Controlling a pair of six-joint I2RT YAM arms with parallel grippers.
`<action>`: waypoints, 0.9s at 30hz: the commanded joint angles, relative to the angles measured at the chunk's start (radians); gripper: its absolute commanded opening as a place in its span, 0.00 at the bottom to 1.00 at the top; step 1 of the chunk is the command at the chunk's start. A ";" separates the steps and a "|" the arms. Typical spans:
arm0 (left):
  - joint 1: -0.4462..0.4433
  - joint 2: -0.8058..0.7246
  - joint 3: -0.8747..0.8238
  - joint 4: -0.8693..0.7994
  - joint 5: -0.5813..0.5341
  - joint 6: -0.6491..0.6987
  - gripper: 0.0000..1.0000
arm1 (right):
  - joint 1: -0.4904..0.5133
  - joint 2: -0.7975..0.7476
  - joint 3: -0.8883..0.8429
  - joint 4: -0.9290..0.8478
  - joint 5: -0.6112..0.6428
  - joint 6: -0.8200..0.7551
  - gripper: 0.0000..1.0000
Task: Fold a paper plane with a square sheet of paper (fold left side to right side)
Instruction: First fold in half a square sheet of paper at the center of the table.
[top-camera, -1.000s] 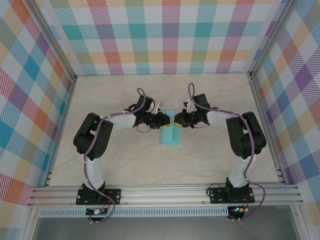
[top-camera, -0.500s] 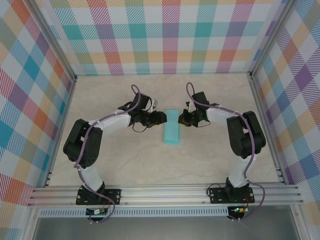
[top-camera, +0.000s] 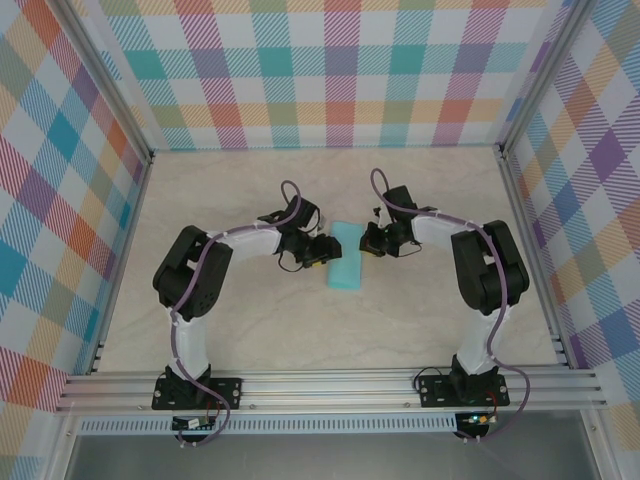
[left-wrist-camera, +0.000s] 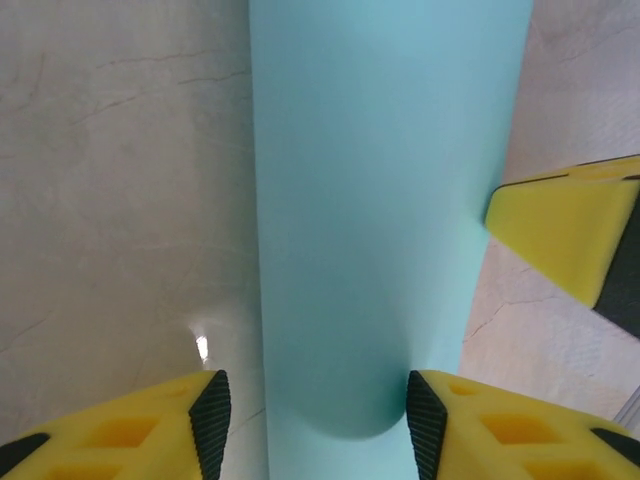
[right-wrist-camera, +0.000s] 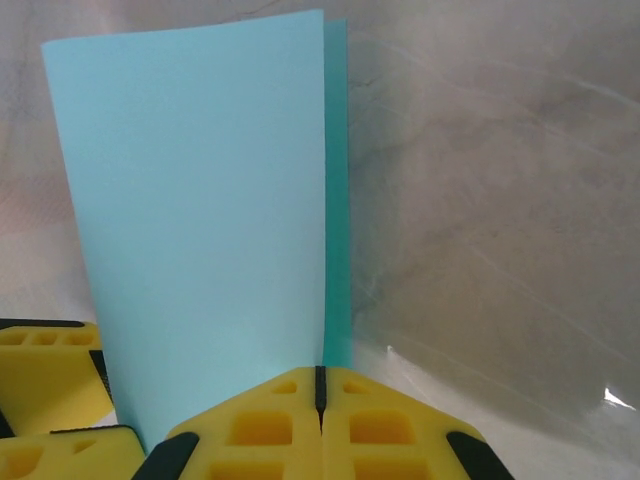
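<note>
From above, the square sheet of paper (top-camera: 345, 258) lies flat near the middle of the pale stone-look table (top-camera: 250, 330), between my two wrists. It is doubled over into a narrow, upright strip of plain light turquoise, far taller than it is wide. My left gripper (top-camera: 322, 252) sits at its left edge and my right gripper (top-camera: 368, 240) at its right edge, towards the far end. Plaid walls (top-camera: 330, 70) enclose the table on three sides.

Through my left wrist camera, the paper (left-wrist-camera: 370, 200) runs as a smooth, unmarked turquoise band up the frame, its long edges straight, with bare table (left-wrist-camera: 120, 200) on either side. My left gripper (left-wrist-camera: 312, 430) is partly open: the two yellow fingers stand apart, straddling the strip's left edge, and clamp nothing. A soft shadow falls on the paper between them. One yellow finger (left-wrist-camera: 560, 230) of my right gripper reaches in at the strip's right edge.

Through my right wrist camera, the paper (right-wrist-camera: 200, 200) shows two layers: a lighter top leaf and a slightly darker sliver of the lower leaf peeking out along its right side, the corners not quite matched. My right gripper (right-wrist-camera: 320, 400) has its pads pressed fully together partway along the sheet, right on that layered edge; whether paper is pinched between them I cannot tell. My left fingers (right-wrist-camera: 50, 350) show at the lower left, beside the sheet.
</note>
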 joint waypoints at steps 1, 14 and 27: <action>-0.016 0.017 0.038 -0.013 -0.008 -0.012 0.49 | 0.000 0.026 0.021 -0.012 -0.025 -0.023 0.03; -0.016 0.066 0.080 -0.094 -0.080 0.001 0.41 | -0.010 -0.128 -0.051 -0.036 0.138 -0.035 0.36; -0.020 0.083 0.095 -0.100 -0.090 -0.024 0.41 | -0.019 -0.162 -0.156 -0.122 0.231 -0.057 0.31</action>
